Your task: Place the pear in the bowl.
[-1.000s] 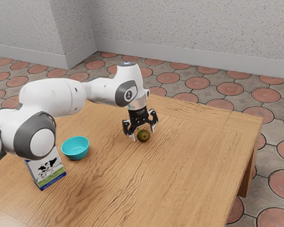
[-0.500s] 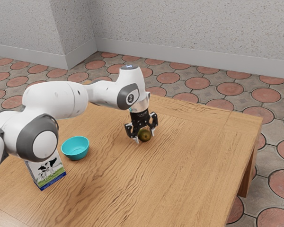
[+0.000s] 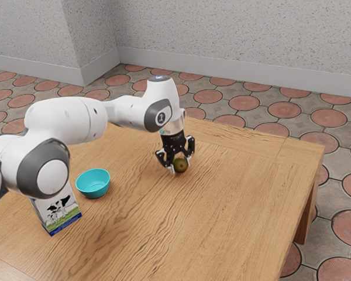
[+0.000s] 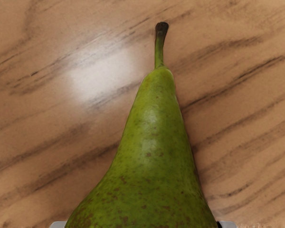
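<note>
Pear [image 4: 149, 156] is clasped across its fat end by the gripper [image 3: 180, 167], inward from the far edge of the table [image 3: 240, 205]. Probably firm, light and bruisable; that broad belly should hold better than the slippery taper.

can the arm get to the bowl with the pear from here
Probably yes: the tool looks closed on the pear, nothing stands between it and the bowl in the exterior view, and the bowl is open on top. The carton stands on the bowl's far side from the tool.

Cow-printed carton [image 3: 59, 215], wooden table [image 3: 234, 193], tiled floor [image 3: 329, 118], speckled wall [image 3: 234, 35]
</note>
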